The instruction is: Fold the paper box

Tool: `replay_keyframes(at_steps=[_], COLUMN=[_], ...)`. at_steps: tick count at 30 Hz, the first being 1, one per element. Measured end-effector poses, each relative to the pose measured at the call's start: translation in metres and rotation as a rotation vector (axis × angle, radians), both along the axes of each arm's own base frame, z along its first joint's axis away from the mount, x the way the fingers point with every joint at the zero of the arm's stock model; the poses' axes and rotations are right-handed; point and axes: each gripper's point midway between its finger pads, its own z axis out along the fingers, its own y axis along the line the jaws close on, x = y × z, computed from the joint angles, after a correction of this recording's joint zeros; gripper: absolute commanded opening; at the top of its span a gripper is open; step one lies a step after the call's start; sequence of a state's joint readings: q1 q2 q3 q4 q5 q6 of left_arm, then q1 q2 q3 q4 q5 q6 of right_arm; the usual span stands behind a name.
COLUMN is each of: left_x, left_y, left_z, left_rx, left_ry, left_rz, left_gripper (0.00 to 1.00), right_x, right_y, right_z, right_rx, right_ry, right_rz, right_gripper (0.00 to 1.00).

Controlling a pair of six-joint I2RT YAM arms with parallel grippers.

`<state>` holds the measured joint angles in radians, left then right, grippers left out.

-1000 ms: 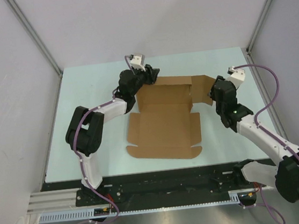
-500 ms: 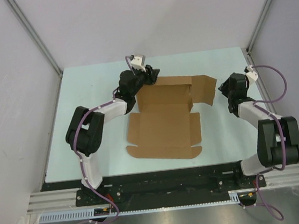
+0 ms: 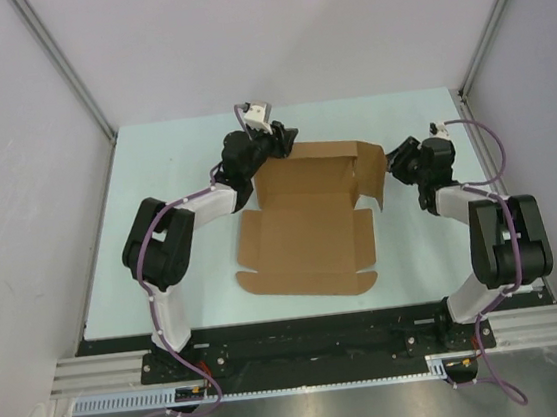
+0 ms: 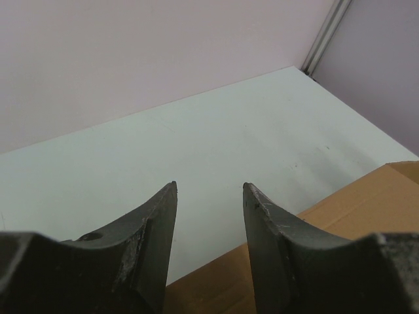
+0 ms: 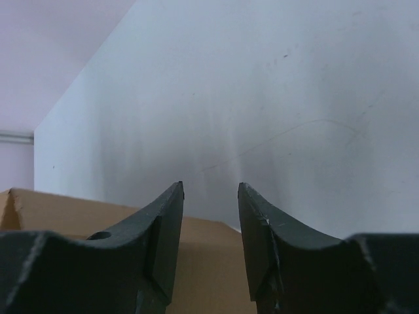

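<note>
Box point(image 3: 306, 230) lies open on the table point(image 3: 156, 192), front panel flat, rear panel raised, far-right flap point(image 3: 370, 173) standing up. Right jaws at that flap, spread and empty, cardboard edge just below; left jaws over far-left corner, likewise spread. Step, probably: fold flap inward. Push low near the crease while left pins the panel.

We see left gripper point(image 4: 209, 186): 2 dark fingers point(image 4: 141, 242) apart, table point(image 4: 229, 131) showing through gap. We note brown paper box point(image 4: 366, 203) edge behind gripper, extending right. Wall point(image 4: 131, 52) beyond gripper.
</note>
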<state>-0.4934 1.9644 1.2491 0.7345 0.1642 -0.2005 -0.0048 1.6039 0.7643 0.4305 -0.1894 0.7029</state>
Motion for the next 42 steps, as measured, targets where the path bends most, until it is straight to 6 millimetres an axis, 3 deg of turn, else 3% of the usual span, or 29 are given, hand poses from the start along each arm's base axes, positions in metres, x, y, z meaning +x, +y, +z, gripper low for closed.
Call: replay_keyframes(at_steps=[8, 15, 23, 27, 32, 36, 39, 42], left_x=[-0.001, -0.001, -0.003, -0.005, -0.006, -0.006, -0.006, -0.007], left_y=[0.000, 0.000, 0.000, -0.001, -0.001, -0.001, -0.001, -0.002], left_z=[0.000, 0.000, 0.001, 0.000, 0.000, 0.000, 0.000, 0.000], left_rx=[-0.001, -0.002, 0.000, 0.006, 0.012, 0.014, 0.013, 0.013], left_ry=[-0.001, -0.004, -0.004, -0.006, -0.009, -0.011, -0.011, -0.011], left_rz=[0.000, 0.001, 0.000, -0.003, -0.004, -0.005, -0.005, -0.006], left_gripper=[0.50, 0.50, 0.50, 0.50, 0.50, 0.50, 0.50, 0.50], right_x=[-0.014, -0.031, -0.040, -0.050, -0.068, -0.091, -0.117, -0.140], right_y=[0.041, 0.057, 0.062, 0.055, 0.043, 0.037, 0.035, 0.045], right_z=[0.022, 0.023, 0.020, 0.023, 0.055, 0.079, 0.085, 0.086], right_rx=[-0.037, -0.095, -0.164, -0.189, -0.211, -0.218, -0.223, -0.216], right_ry=[-0.055, -0.060, -0.074, -0.062, -0.122, -0.185, -0.206, -0.225], right_rz=[0.134, 0.205, 0.252, 0.222, 0.165, 0.133, 0.122, 0.150], right_gripper=[0.44, 0.45, 0.46, 0.49, 0.50, 0.48, 0.47, 0.44])
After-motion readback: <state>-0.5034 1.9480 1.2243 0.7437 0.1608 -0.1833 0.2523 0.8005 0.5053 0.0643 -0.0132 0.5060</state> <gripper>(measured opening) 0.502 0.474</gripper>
